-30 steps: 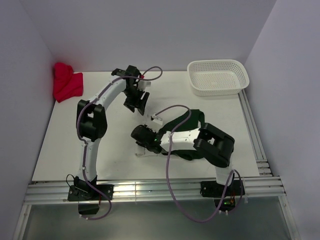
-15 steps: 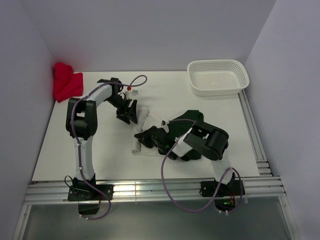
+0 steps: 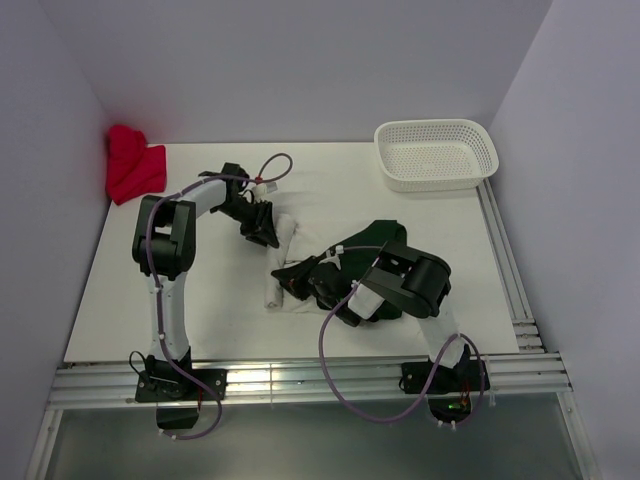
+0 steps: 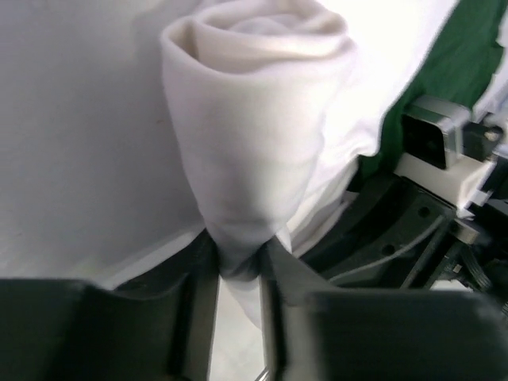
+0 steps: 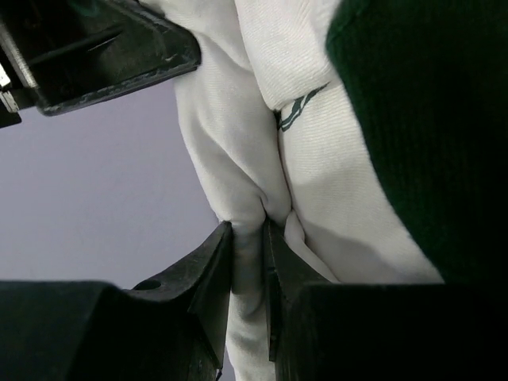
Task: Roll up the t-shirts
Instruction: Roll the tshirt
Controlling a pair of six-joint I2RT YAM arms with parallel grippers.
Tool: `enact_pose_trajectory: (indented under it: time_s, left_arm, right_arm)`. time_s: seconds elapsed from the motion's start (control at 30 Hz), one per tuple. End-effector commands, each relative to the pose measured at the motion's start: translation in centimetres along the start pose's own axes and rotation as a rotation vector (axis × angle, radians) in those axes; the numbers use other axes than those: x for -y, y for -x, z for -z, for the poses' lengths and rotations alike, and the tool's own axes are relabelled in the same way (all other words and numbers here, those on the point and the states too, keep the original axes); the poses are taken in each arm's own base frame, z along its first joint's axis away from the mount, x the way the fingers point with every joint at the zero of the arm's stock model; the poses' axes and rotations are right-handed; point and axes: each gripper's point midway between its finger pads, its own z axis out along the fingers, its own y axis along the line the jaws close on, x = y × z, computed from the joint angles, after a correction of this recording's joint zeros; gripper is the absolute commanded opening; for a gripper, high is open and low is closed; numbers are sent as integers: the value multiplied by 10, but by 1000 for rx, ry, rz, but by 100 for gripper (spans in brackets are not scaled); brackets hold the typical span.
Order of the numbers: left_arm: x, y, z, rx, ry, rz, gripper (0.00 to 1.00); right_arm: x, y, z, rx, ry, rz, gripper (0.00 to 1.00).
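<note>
The off-white t-shirt lies mid-table with only its left edge rolled up. Its dark print shows in the right wrist view. My left gripper is shut on the roll's far end, with cloth pinched between the jaws. At the near end my right gripper is shut on a fold of the same shirt. The dark green t-shirt lies crumpled just right of it, partly under my right arm.
A white mesh basket stands at the back right. A red cloth is heaped at the back left by the wall. Metal rails run along the near edge and the right side.
My left arm came down from the back to the off-white shirt, and its jaws closed on the roll's far end. My right gripper kept its hold and shifted slightly.
</note>
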Motion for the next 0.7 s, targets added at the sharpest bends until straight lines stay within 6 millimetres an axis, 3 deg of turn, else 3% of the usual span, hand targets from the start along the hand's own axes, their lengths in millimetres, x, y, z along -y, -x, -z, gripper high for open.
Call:
enact_pose_trajectory:
  time_s: [0.0, 0.13, 0.17, 0.2, 0.27, 0.47, 0.67]
  left_arm:
    - [-11, 20, 5, 69, 113, -15, 26]
    - [-21, 18, 14, 61, 284, -42, 16]
    - [-21, 14, 15, 48, 310, -44, 15]
    - [-27, 13, 18, 43, 362, -50, 13]
    - [-23, 8, 18, 20, 397, -78, 11]
    - [-18, 8, 24, 3, 499, -131, 10]
    - [-11, 7, 20, -33, 563, -165, 11]
  right_arm:
    - [17, -6, 5, -31, -70, 47, 22]
    - [17, -2, 5, 3, -147, 130, 31]
    - [27, 2, 6, 24, -228, 184, 37]
    - [17, 6, 9, 63, -240, 217, 41]
    - [18, 11, 13, 100, -360, 317, 46]
    - [-29, 27, 33, 269, -557, 567, 52]
    - [-49, 30, 19, 322, -684, 753, 52]
